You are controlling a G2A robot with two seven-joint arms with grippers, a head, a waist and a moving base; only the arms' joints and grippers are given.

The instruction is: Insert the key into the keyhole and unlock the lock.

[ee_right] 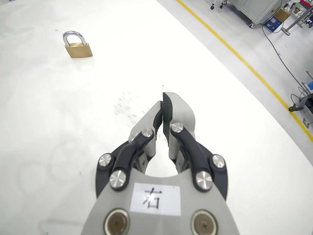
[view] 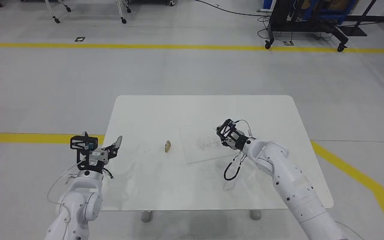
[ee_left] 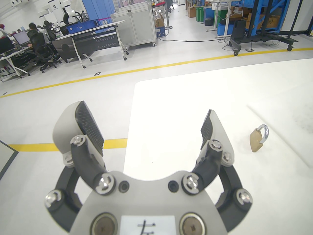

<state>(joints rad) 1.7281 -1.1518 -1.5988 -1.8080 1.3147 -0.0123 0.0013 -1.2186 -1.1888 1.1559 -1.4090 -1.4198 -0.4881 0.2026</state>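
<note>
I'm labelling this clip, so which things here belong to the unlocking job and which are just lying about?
Job: brass padlock, mid-table; right claw, shut on a thin sliver, likely the key; left claw, open, near the table's edge.
Just there: white table; grey scuff marks; yellow floor line; wheeled stand beyond the table.

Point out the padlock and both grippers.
padlock [ee_right: 78, 50], right wrist view, on its brass body.
left gripper [ee_left: 146, 110], left wrist view, midway between its open fingertips.
right gripper [ee_right: 163, 97], right wrist view, midway between its shut fingertips.
</note>
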